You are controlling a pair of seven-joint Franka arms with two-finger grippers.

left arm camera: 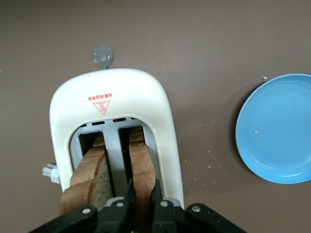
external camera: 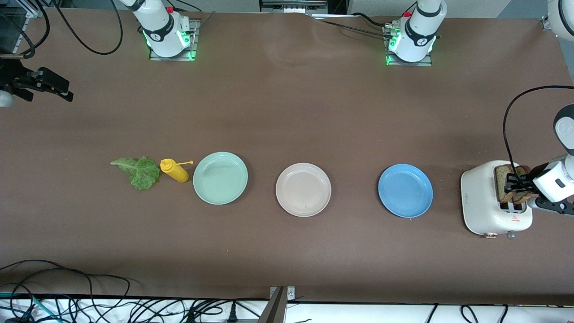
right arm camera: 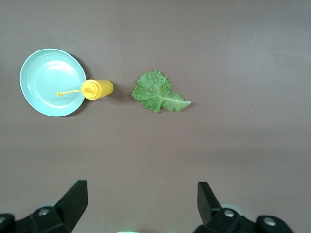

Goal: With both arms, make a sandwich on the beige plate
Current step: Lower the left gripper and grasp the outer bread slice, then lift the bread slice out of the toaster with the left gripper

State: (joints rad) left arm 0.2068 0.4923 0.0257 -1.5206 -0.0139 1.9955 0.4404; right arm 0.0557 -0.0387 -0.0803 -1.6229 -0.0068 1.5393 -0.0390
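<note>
While clamped on the bread slice (left arm camera: 144,170) upright in the toaster (left arm camera: 116,92), left pincer (left arm camera: 142,194) needs a straight lift; beige plate (external camera: 303,189) lies mid-tabletop. Right pincer (right arm camera: 141,199) apart, waiting.

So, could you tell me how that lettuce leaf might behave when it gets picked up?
The lettuce leaf lies flat and thin on the table, so it probably droops from a pinch. Its ruffled edge suggests it may tear. It looks light.

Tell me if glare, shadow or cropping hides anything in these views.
Front view: even light, soft sheen on the mint-green plate. Left wrist view: sharp; left claw on a bread slice, cropped at the frame edge. Right wrist view: lettuce leaf crisp, faint shadows.
</note>
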